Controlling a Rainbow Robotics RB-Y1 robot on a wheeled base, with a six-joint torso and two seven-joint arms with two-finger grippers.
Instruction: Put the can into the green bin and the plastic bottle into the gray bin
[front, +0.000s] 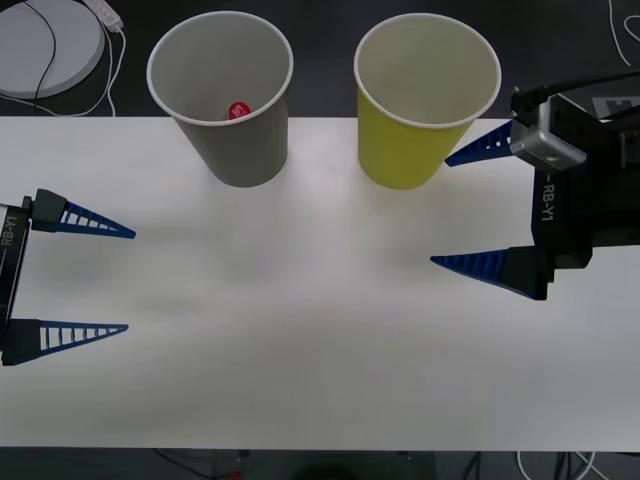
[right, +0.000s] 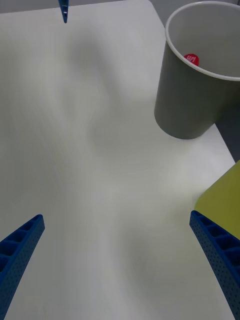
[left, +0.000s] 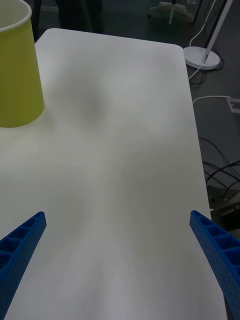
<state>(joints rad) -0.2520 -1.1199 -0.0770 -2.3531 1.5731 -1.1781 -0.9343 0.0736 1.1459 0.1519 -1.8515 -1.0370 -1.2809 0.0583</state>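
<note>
The gray bin (front: 232, 140) (right: 182, 107) stands upright at the table's back, left of centre. Inside it shows the red cap of the plastic bottle (front: 238, 110) (right: 191, 59); the bottle's body is hidden by the bin wall. To its right, the green bin (front: 405, 150) (right: 225, 192) (left: 17, 75) is upright too. The can is out of view. My left gripper (front: 130, 281) (left: 117, 214) hovers open over the table's left edge, holding nothing. Just right of the green bin, my right gripper (front: 440, 212) (right: 116, 216) is open and holds nothing.
The white table (front: 320, 350) is bare between the two grippers and toward its front edge. On the dark floor behind the table's left corner lie a round white disc (front: 45, 45) and cables. A white lamp base (left: 202, 57) stands on the floor beyond the table's side.
</note>
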